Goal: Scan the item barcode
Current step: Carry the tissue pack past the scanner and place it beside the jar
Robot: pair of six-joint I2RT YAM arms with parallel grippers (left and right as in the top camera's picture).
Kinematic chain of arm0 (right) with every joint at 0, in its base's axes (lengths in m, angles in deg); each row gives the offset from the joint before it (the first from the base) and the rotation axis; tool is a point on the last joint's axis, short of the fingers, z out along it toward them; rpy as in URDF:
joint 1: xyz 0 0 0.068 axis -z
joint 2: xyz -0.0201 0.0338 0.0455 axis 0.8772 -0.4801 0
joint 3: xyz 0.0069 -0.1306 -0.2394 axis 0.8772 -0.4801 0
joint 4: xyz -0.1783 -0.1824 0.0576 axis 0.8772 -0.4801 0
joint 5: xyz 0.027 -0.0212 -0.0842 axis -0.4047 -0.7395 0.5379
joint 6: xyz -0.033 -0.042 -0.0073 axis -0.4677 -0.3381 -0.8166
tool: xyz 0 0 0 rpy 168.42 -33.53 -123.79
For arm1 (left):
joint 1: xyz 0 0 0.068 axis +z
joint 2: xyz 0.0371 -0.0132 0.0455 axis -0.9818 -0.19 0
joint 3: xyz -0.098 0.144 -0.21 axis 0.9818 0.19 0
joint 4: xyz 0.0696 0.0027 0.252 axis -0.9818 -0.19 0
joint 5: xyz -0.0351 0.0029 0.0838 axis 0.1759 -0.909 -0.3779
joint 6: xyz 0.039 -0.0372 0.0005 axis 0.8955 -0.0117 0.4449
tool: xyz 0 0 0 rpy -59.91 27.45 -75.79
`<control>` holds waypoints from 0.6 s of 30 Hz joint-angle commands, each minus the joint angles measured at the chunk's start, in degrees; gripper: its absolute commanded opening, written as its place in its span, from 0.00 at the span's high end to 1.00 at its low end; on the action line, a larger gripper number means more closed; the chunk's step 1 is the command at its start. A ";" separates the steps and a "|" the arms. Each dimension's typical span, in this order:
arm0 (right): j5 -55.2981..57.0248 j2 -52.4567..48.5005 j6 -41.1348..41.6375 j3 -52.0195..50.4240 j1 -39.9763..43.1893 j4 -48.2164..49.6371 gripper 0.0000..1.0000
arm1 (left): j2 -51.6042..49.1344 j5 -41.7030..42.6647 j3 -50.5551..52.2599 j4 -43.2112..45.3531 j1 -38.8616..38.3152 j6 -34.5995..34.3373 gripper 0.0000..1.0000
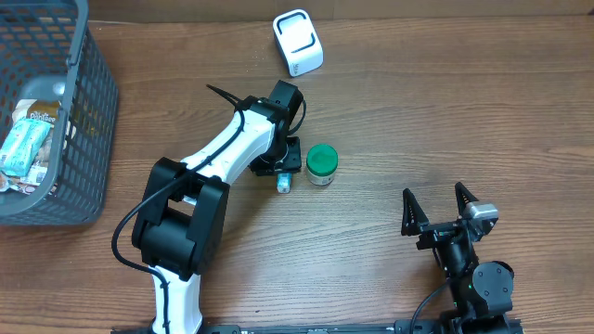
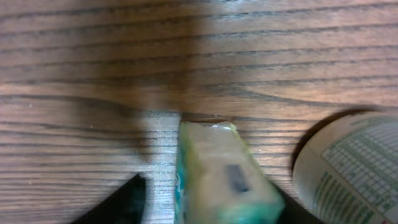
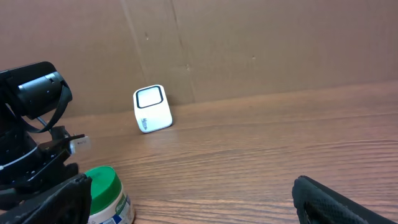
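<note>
The item is a small pale packet with teal edges [image 2: 221, 177], lying between my left gripper's [image 2: 208, 196] fingers. The left finger [image 2: 121, 205] stands apart from it with bare wood between; the right finger is mostly hidden behind the packet. From overhead the packet [image 1: 283, 184] shows just below the left gripper [image 1: 282, 174], which is open. The white scanner [image 1: 298, 42] stands at the far edge, its window also visible in the right wrist view [image 3: 152, 108]. My right gripper [image 1: 441, 211] is open near the front right, holding nothing.
A green-lidded jar [image 1: 321, 164] stands right beside the packet, close to the left gripper; it also shows in both wrist views [image 2: 354, 168] [image 3: 102, 196]. A grey wire basket [image 1: 88, 121] with several packets fills the left edge. A cardboard wall [image 3: 249, 43] backs the table.
</note>
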 commanded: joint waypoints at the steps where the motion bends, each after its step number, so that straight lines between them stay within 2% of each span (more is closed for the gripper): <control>1: -0.33 0.09 0.02 -0.59 0.11 0.35 0.00 | 0.15 -0.61 0.39 -0.24 -0.37 -0.20 0.19; 6: -0.33 0.09 0.02 -0.59 0.11 0.35 0.00 | 0.26 -0.59 0.04 -0.59 -0.26 -0.22 0.00; 12: -0.33 0.09 0.02 -0.59 0.11 0.35 0.00 | 1.51 -0.79 -4.09 -2.97 0.57 0.92 0.00; 18: -0.33 0.09 0.02 -0.59 0.11 0.35 0.00 | 2.14 -0.83 -13.73 -9.07 1.05 3.48 0.00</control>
